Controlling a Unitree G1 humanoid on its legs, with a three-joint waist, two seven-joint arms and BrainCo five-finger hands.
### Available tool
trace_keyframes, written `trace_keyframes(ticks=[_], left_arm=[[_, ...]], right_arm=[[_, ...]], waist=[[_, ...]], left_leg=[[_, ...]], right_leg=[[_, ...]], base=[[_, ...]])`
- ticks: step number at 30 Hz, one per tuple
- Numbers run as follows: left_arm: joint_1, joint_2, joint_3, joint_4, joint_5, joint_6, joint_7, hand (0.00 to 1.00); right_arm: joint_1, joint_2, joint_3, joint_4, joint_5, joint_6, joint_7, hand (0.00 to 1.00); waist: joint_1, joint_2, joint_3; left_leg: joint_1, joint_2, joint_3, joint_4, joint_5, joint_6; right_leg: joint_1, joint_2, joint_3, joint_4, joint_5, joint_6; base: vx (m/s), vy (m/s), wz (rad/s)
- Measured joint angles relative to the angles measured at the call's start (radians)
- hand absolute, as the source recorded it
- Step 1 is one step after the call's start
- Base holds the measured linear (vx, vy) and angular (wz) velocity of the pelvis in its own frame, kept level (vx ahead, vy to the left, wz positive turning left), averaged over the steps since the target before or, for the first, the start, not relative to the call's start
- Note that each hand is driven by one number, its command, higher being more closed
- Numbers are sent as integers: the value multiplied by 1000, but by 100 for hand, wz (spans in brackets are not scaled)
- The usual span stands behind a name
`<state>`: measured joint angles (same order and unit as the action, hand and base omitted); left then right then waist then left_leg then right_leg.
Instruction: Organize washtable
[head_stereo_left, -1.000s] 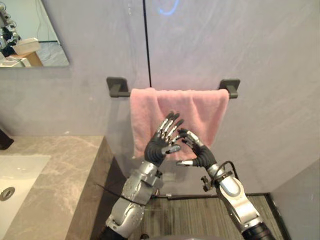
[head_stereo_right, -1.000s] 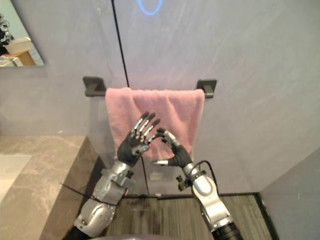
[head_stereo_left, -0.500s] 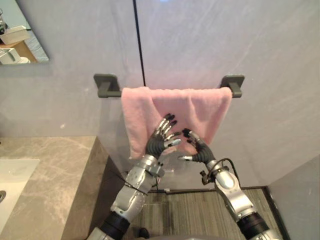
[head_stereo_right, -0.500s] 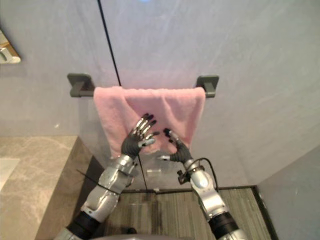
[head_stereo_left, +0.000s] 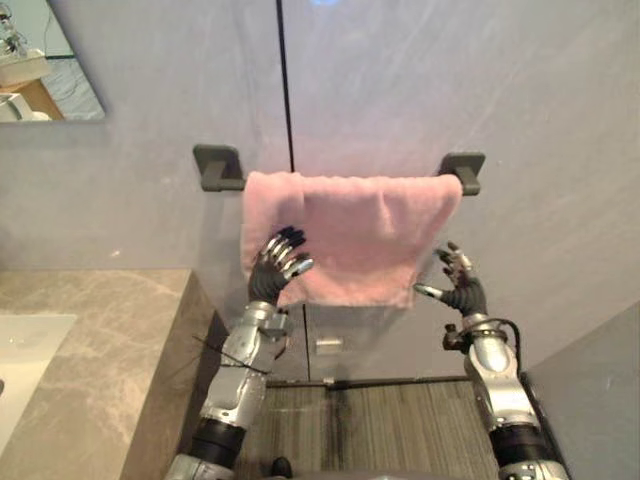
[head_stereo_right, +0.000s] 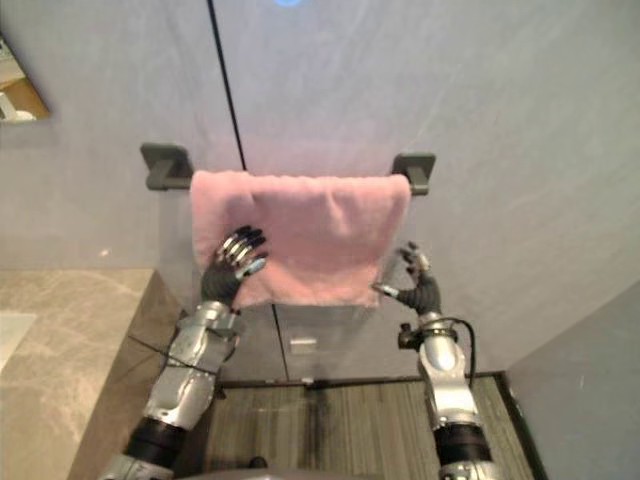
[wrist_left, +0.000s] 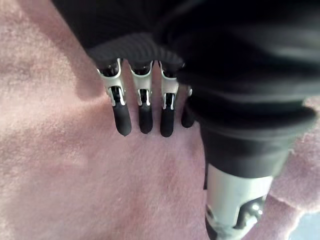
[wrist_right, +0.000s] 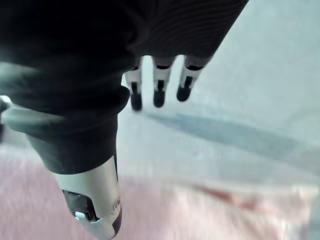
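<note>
The pale grey panelled wall (head_stereo_left: 450, 80) in front of me is split by a thin dark vertical seam (head_stereo_left: 283, 80). To my left lies the grey-brown marbled stone bench (head_stereo_left: 110, 330), with a corner of the white inset sink (head_stereo_left: 20, 350) at its far left edge. A corner of a wall mirror (head_stereo_left: 45, 70) shows above it. A strip of dark wood-look floor (head_stereo_left: 380, 430) runs along the foot of the wall.

The pink terry towel (head_stereo_left: 360, 230) hangs folded over a rail between two dark grey square brackets, one at its left end (head_stereo_left: 215, 167) and one at its right (head_stereo_left: 462, 170). The towel's lower edge hangs about level.

My left hand (head_stereo_left: 275, 272) is raised against the towel's lower left part. Its fingers (wrist_left: 145, 112) are straight and close side by side, their dark tips lying flat on the pile and pinching nothing.

My right hand (head_stereo_left: 462, 290) is up just beside the towel's lower right corner, apart from it. Its fingers (wrist_right: 159, 92) are loosely spread before the bare wall, and the thumb reaches toward the cloth.

A small pale plate (head_stereo_left: 328, 345) sits on the wall below the towel, too small to read.
</note>
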<state>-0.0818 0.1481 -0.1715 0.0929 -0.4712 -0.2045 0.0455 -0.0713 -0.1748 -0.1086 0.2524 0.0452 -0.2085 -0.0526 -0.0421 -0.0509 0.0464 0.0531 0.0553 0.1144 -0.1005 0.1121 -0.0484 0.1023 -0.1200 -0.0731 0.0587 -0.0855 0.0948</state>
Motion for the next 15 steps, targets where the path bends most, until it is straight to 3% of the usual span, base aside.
trace_keyframes(ticks=[8,15], left_arm=[[107,-11,109,-35,65,-1,-4,0],[247,-38,143,-120,131,-11,-37,0]], right_arm=[[89,22,-117,-46,1,-1,-9,0],[228,89,-127,-129,-1,-7,15,0]], waist=[[0,0,-1],[3,-1,-1]], left_leg=[[15,2,-1,-2,0,0],[15,-3,-2,-3,-4,-5]], right_leg=[[16,3,-7,-2,2,-2],[10,-4,-10,13,-15,-1]], base=[[-8,-2,0],[-13,1,2]])
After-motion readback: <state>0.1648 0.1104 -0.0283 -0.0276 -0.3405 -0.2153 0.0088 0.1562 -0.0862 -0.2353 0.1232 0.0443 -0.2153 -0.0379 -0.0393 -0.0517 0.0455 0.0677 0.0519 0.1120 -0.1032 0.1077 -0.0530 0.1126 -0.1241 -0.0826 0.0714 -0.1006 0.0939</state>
